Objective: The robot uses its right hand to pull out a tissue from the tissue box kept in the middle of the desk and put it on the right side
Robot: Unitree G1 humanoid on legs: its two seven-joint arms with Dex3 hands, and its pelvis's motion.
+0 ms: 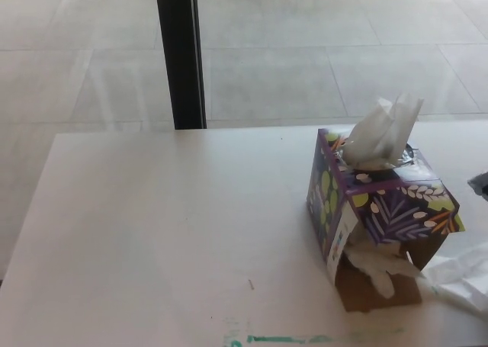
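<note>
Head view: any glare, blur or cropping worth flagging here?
Head view: bright ceiling-light reflections along the floor at the top edge; tissue box fairly sharp; loose tissue cropped at the right edge; a dark sliver there is unidentifiable.

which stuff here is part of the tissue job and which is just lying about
Part of the job:
- tissue box
- tissue sticking out of its top
- pulled tissue lying right of the box
- desk

Just there:
- black post behind the desk
- green marks on the desk's near edge
</note>
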